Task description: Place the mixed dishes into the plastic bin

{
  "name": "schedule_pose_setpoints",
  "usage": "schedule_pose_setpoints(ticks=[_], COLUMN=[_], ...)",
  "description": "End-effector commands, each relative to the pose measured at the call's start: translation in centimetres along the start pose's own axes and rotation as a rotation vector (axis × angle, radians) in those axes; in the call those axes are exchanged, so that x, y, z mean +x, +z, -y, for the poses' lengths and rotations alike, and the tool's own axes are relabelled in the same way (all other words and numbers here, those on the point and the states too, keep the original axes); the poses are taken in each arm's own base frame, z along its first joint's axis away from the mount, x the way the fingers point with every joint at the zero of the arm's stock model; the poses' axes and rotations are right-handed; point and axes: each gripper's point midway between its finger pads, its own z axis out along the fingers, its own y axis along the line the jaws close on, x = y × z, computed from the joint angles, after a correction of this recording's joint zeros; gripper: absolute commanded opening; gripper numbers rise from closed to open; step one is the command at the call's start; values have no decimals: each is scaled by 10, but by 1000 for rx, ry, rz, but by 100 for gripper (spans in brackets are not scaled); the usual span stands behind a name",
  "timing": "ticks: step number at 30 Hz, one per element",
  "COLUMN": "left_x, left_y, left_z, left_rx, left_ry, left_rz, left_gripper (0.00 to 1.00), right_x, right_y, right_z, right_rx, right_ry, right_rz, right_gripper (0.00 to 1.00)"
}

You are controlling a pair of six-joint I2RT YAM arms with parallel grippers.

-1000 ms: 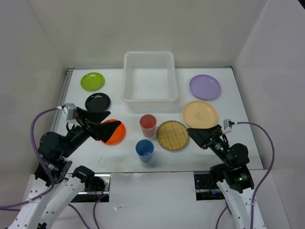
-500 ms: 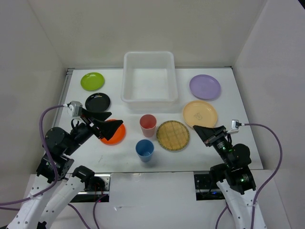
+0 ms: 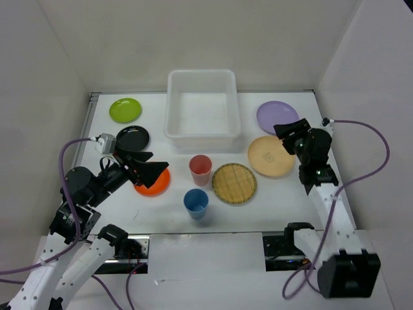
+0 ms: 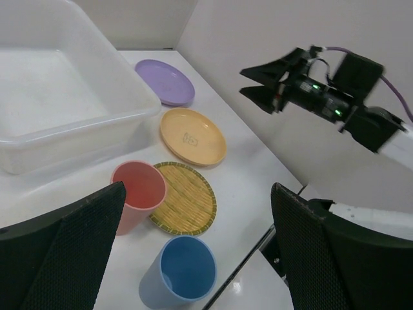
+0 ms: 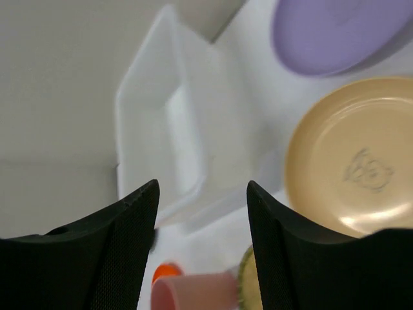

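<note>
Plastic bin point(image 3: 203, 135) empty at worktop's back edge. Right gripper point(image 3: 282, 135) moving past pale yellow plate point(image 3: 268, 157) near right edge, fingers parted, empty, likely for purple plate pickup. Left gripper point(image 3: 157, 161) over orange plate point(image 3: 151, 186), fingers wide.

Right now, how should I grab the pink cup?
Pinch the rim of the pink cup from above, one finger inside and one outside: it stands upright with its mouth open. Take the left wall, since the bamboo plate lies close on its right.
</note>
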Motion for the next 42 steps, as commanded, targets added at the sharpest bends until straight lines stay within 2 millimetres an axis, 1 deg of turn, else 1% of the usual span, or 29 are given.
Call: schedule_pose_setpoints(ticks=[1,2,3,4,5,6,7,8,9,10,11,12,13,14,15,16,17,18,20,21,23,24,25,26,27,29,30,36,42], left_x=[-16,-14,-9,-3,-3,2,8,4,7,6,5,4,-1,-1,-2,-3,-3,0,3,3,2,1,1,5,5,6,9,19,19], left_y=[1,1,9,11,14,19,20,21,25,25,25,26,25,25,25,25,25,26,27,27,27,28,28,28,28,30,33,39,41], left_z=[17,15,9,6,5,2,1,2,1,3,3,5,9,8,10,13,13,11,8,7,6,4,4,2,1,-1,-4,-10,-16], left_rx=[58,44,25,21,19,20,24,32,41,54,55,69,87,88,105,120,121,120,117,118,108,99,99,95,96,92,87,88,64], left_ry=[33,36,37,27,37,38,31,37,38,50,65,80,103,120,146,160,160,169,174,185,185,198,198,194,205,202,196,195,212], left_rz=[8,-16,-51,-79,-84,-109,-130,-115,-118,-115,-114,-108,-97,-96,-93,-90,-90,-91,-98,-98,-93,-88,-88,-96,-95,-103,-116,-141,-139], left_gripper=[99,99,99,99,99,99,99,99,99,99,99,99,99,99,99,99,99,98,99,100,100,100,100,100,100,100,100,100,100], right_x=[-30,-27,-39,-41,-51,-52,-60,-63,-69,-68,-78,-72,-73,-83,-76,-79,-87,-81,-81,-74,-72,-68,-72,-67,-74,-66,-70,-62,-58], right_y=[38,56,65,74,82,97,103,109,121,127,136,148,152,157,161,163,169,176,186,191,195,196,198,199,204,206,209,213,220], right_z=[22,42,44,53,66,76,87,95,108,113,111,132,141,146,163,171,169,181,187,198,204,212,209,215,213,224,219,235,241], right_rx=[-3,45,67,102,160,192,219,238,275,288,293,354,378,392,424,433,430,450,473,491,499,518,510,520,518,540,531,562,563], right_ry=[-15,-9,-21,-60,-70,-74,-62,-65,-65,-73,-87,-77,-77,-75,-62,-56,-63,-57,-58,-52,-59,-56,-59,-66,-71,-64,-67,-62,-57], right_rz=[-17,-60,-46,-46,-18,-32,-24,-26,-23,-37,-23,-44,-54,-35,-56,-48,-24,-44,-69,-88,-98,-105,-97,-110,-95,-118,-109,-126,-140], right_gripper=[62,63,63,65,65,65,65,65,66,68,68,69,69,69,69,69,69,69,69,69,69,69,69,69,69,69,67,59,53])
